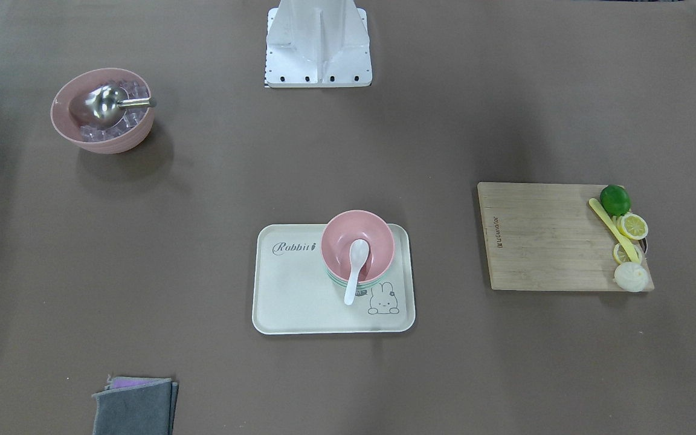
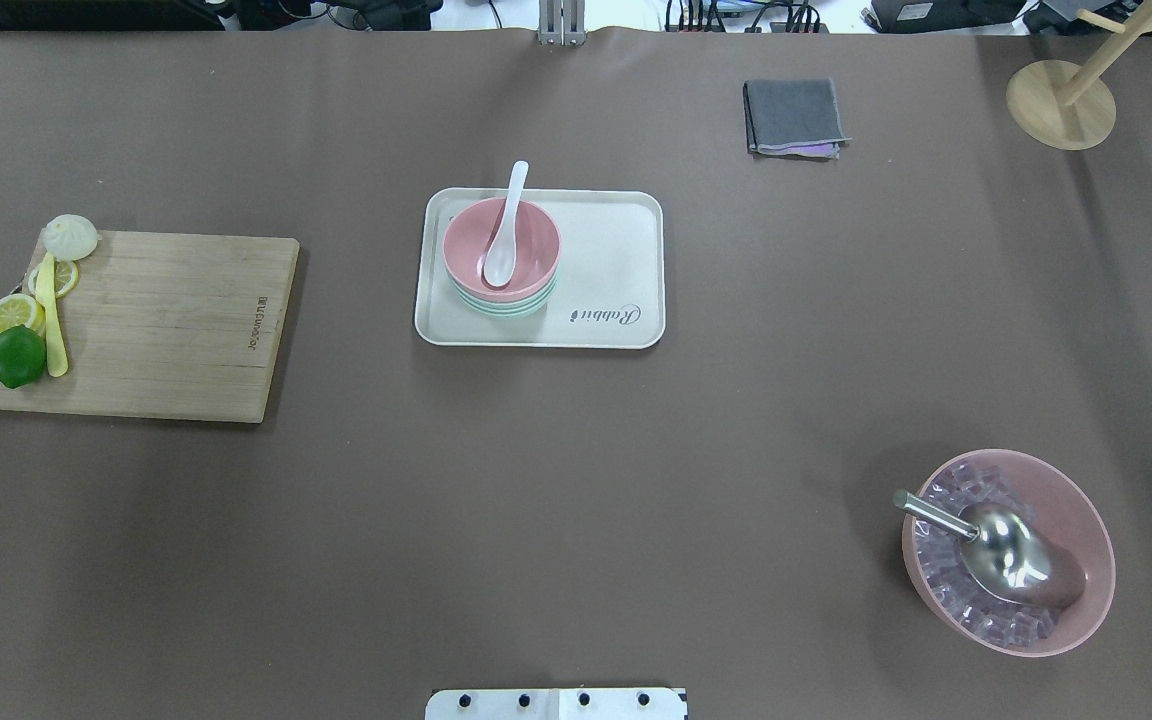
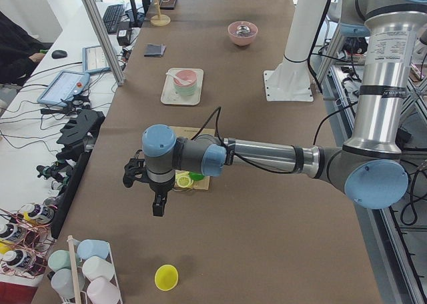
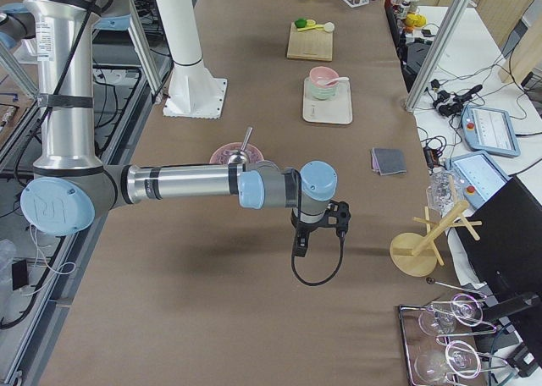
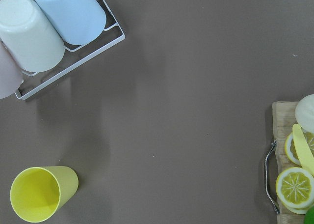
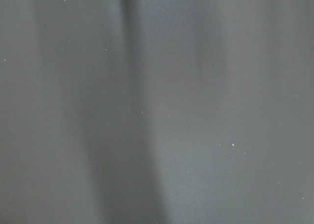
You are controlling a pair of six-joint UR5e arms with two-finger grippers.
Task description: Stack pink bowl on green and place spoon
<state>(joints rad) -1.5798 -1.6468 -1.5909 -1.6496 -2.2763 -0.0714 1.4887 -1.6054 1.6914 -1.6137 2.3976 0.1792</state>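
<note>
The pink bowl point(image 2: 526, 240) sits nested on the green bowl point(image 2: 501, 305) on the cream tray point(image 2: 606, 260). The white spoon point(image 2: 504, 225) lies in the pink bowl with its handle over the rim. The stack also shows in the front view: pink bowl point(image 1: 378, 241), green bowl point(image 1: 335, 280), spoon point(image 1: 355, 269), tray point(image 1: 299, 302). My left gripper point(image 3: 158, 207) hangs over the table's left end, far from the tray. My right gripper point(image 4: 301, 246) hangs over the table's right end. Both show only in the side views, so I cannot tell whether they are open or shut.
A second pink bowl point(image 2: 1086, 520) holds ice cubes and a metal scoop point(image 2: 996, 545). A cutting board point(image 2: 156, 325) carries a lime, lemon slices and a yellow knife. A grey cloth point(image 2: 794, 117), a wooden stand point(image 2: 1061, 105), a yellow cup point(image 5: 41, 193) and a cup rack point(image 5: 68, 62) stand around.
</note>
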